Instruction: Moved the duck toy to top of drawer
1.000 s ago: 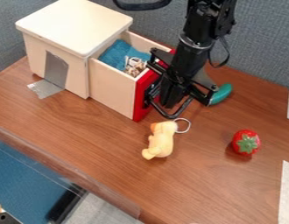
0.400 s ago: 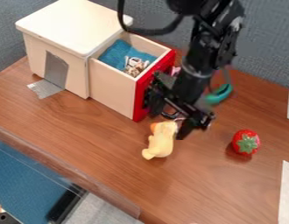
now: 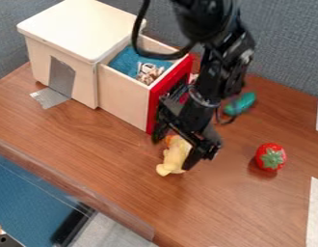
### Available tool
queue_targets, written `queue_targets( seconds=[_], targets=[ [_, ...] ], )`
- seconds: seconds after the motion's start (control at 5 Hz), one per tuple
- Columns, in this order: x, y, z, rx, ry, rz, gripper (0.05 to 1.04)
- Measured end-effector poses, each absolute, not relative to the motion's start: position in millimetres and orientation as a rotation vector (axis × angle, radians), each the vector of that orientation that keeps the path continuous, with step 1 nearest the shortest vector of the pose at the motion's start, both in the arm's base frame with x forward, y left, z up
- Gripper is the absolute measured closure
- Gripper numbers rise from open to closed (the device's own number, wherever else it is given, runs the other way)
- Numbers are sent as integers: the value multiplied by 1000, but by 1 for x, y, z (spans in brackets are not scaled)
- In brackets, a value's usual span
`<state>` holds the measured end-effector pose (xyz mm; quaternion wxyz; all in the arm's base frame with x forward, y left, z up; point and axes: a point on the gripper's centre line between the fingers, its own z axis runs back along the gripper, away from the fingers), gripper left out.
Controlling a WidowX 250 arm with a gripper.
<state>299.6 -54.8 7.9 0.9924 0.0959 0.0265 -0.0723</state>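
Note:
The black gripper hangs over the upper end of the yellow duck toy, with its fingers apart, one at the duck's upper left and the other at its right side. The duck lies on the wooden table, its lower left end in plain sight and part of its head under the gripper. Behind the gripper stands the wooden drawer box with a pale flat top. Its red-fronted drawer is pulled out and holds a blue cloth and a small patterned item.
To the right of the duck sits a red strawberry toy. A green toy lies behind the arm. Silver tape joins the box to the table, whose front edge runs along the lower left.
The gripper has come from beside the drawer's red front down and toward the viewer, onto the duck's upper end. The duck, drawer and strawberry have kept their places.

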Motion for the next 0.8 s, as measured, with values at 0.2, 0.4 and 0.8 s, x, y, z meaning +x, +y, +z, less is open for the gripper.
queue_targets(
  seconds=[0.2,0.4,0.8],
  targets=[
    [295,-51,-9,217,98,-139,93],
    [296,-53,-10,209,98,-132,160],
    [292,-66,2,195,79,-165,700]
  ],
)
